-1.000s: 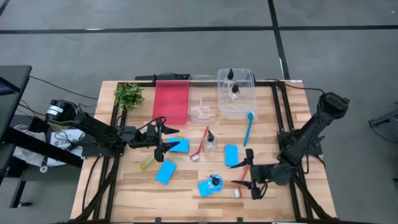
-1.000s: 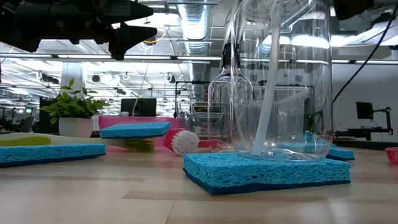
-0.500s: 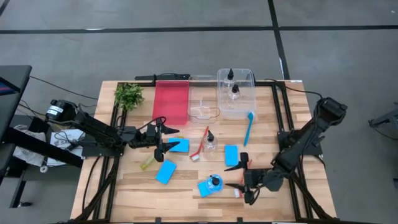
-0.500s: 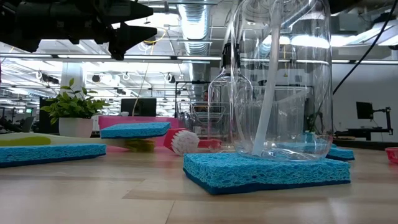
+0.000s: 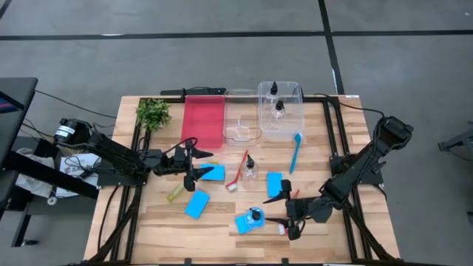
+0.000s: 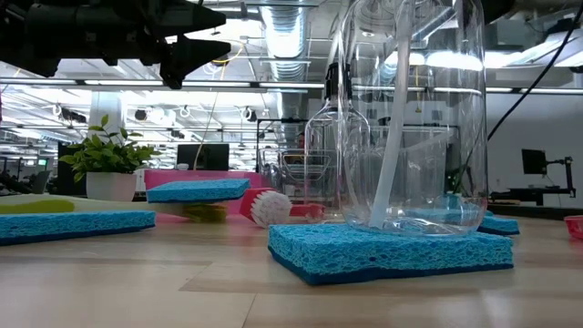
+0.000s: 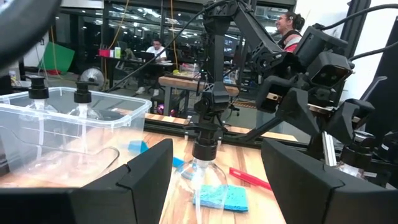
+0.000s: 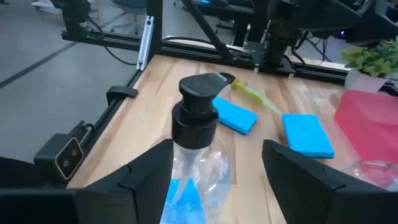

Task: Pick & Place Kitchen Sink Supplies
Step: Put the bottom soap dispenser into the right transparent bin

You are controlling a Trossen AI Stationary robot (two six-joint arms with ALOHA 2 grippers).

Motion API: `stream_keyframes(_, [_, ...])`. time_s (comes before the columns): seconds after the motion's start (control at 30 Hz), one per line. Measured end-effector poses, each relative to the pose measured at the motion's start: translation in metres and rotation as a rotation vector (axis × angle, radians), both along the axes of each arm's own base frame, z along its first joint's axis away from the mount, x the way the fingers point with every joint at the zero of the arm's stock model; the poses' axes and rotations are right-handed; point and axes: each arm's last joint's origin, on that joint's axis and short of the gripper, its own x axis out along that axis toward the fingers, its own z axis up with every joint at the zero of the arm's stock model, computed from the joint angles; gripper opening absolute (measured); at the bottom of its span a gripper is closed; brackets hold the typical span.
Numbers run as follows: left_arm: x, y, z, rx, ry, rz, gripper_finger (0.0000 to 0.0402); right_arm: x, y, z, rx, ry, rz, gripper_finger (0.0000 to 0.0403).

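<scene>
My right gripper (image 5: 279, 209) (image 8: 217, 149) is open near the table's front. Its fingers point at a clear bottle with a black pump cap (image 8: 198, 118) (image 5: 256, 215), which stands upright on a blue sponge (image 5: 244, 222) (image 6: 392, 251) just ahead of them, untouched. My left gripper (image 5: 198, 166) (image 7: 216, 146) hovers open at mid-left, above another blue sponge (image 5: 215, 172). Two more sponges (image 5: 197, 204) (image 5: 275, 184) lie flat. A second bottle (image 5: 251, 167) stands beside a red brush (image 5: 241, 168). A blue brush (image 5: 295, 151) and a yellow-green brush (image 5: 176, 193) lie on the wood.
A red tray (image 5: 202, 120) and a clear tray (image 5: 240, 125) sit at the back. Beside them, a clear bin (image 5: 294, 124) holds two bottles. A leafy plant (image 5: 153, 113) stands at the back left. A small red brush (image 5: 283, 227) lies under my right gripper.
My right gripper has moved a little toward the table's left edge, closing on the bottle that stands on the sponge; its fingers have stayed open. The bottle and sponge have not moved.
</scene>
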Motion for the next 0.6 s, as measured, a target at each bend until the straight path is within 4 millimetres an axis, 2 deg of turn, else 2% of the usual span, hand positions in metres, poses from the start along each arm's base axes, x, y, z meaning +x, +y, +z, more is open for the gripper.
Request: stream_keyframes(0.6, [0.000, 0.000, 0.000, 0.000, 0.000, 0.000, 0.0248, 0.022, -0.005, -0.006, 0.031, -0.037, 0.053, 0.0241])
